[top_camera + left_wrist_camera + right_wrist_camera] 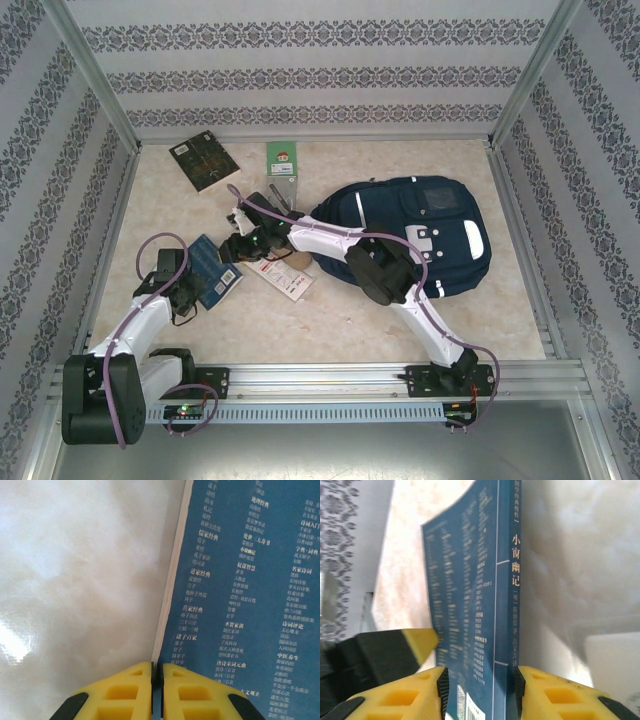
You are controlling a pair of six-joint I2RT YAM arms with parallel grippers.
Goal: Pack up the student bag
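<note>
Item: navy backpack (410, 235), flat on table (330, 320), interior hidden. Outside it, blue book (470, 580): my right claw (480, 672) is closing on its spine, my left claw (156, 666) pinches its edge.

The student bag (410, 235), at three o'clock on the table (330, 330), is navy blue with white stripes and grey-white patches. The table is marbled cream. The blue book (250, 605) carries columns of pale lettering (gold characters on its spine). At eleven o'clock a dark book (205, 160) looks mottled. At twelve, a card (283, 160) is green and white. The walls (300, 70) are white with grey floral bands.
</note>
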